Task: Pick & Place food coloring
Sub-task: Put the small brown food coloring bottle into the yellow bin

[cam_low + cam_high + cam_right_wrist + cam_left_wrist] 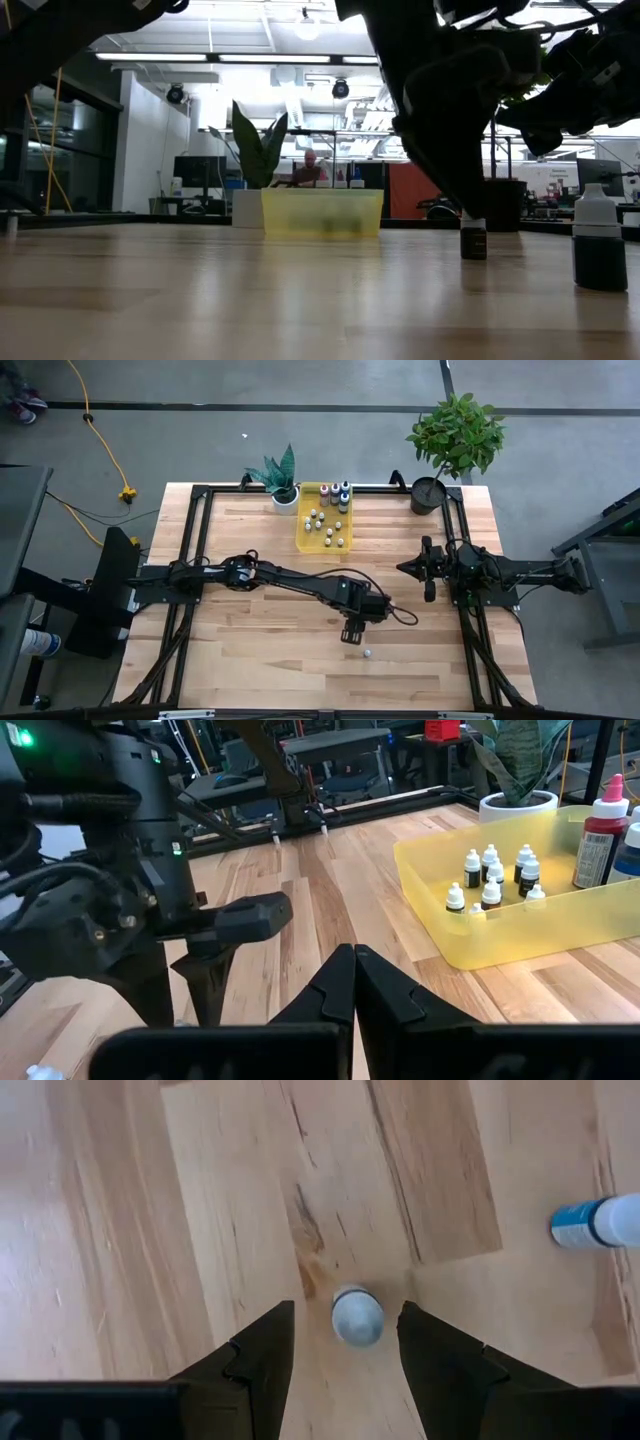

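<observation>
Currently I have the left claw [343,1355] lowered over the front centre of the surface [250,660], its fingers [255,1360] standing apart on either side of a small white-capped bottle [356,1314]. That bottle stands upright between them, and a gap shows on each side, so nothing is gripped. A second bottle [367,653] stands alone near the front edge; the low view shows it as a dark body with a white cap. The remaining bottles [325,520] sit in the yellow tray [303,535] at the back of the surface, small ones in a cluster and taller coloured ones along the far wall. I see the right claw [353,982] parked at the right side, fingers pressed together and holding nothing.
</observation>
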Robot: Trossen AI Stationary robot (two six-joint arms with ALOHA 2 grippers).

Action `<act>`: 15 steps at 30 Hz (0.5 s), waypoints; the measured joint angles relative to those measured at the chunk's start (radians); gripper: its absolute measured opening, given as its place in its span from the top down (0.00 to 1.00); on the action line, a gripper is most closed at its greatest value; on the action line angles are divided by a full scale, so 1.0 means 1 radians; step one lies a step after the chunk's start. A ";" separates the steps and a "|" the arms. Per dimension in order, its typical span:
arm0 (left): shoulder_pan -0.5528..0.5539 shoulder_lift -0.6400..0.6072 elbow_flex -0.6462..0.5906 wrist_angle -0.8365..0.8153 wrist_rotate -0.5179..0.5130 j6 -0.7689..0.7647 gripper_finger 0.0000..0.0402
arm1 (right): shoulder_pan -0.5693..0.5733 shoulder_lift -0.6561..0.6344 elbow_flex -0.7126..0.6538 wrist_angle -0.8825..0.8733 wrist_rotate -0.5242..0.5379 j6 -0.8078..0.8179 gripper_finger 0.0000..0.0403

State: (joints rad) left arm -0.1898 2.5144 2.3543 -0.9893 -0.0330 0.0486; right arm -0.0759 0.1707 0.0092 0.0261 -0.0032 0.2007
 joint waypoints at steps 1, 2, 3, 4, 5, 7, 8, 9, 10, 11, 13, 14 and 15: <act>0.000 0.000 0.000 0.002 0.000 0.000 0.58 | 0.000 0.000 0.000 0.000 0.000 0.000 1.00; 0.000 0.000 0.000 0.001 0.000 0.000 0.58 | 0.000 0.000 0.000 0.000 0.000 0.000 1.00; 0.000 0.000 0.000 0.000 0.000 0.000 0.58 | 0.000 0.000 0.000 0.000 0.000 0.000 1.00; 0.000 0.000 0.000 0.000 0.000 -0.001 0.58 | 0.000 0.000 0.000 0.000 0.000 0.000 1.00; 0.000 0.000 0.000 0.001 0.000 -0.001 0.58 | 0.000 0.000 0.000 0.000 0.000 0.000 1.00; 0.000 0.000 0.000 0.001 0.000 -0.001 0.58 | 0.000 0.000 0.000 0.000 0.000 0.000 1.00; 0.000 0.000 0.000 0.000 0.000 -0.001 0.59 | 0.000 0.000 0.000 0.000 0.000 0.000 1.00; 0.000 0.000 0.000 0.000 0.000 -0.002 0.61 | 0.000 0.000 0.000 0.000 0.000 0.000 1.00; 0.000 0.000 0.000 0.000 0.002 -0.003 0.63 | 0.000 0.000 0.000 0.000 0.000 0.000 1.00; 0.000 -0.001 0.000 0.001 0.009 -0.003 0.65 | 0.000 0.000 0.000 0.000 0.000 0.000 1.00; 0.000 -0.001 0.000 0.000 0.024 -0.004 0.71 | 0.000 0.000 0.000 0.000 0.000 0.000 1.00; 0.000 -0.001 0.000 0.000 0.024 -0.005 0.73 | 0.000 0.000 0.000 0.000 0.000 0.000 1.00; 0.000 -0.001 0.000 0.000 0.024 -0.006 0.76 | 0.000 0.000 0.000 0.000 0.000 0.000 1.00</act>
State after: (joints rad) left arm -0.1898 2.5137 2.3543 -0.9897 -0.0088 0.0422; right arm -0.0761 0.1707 0.0093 0.0261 -0.0032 0.2008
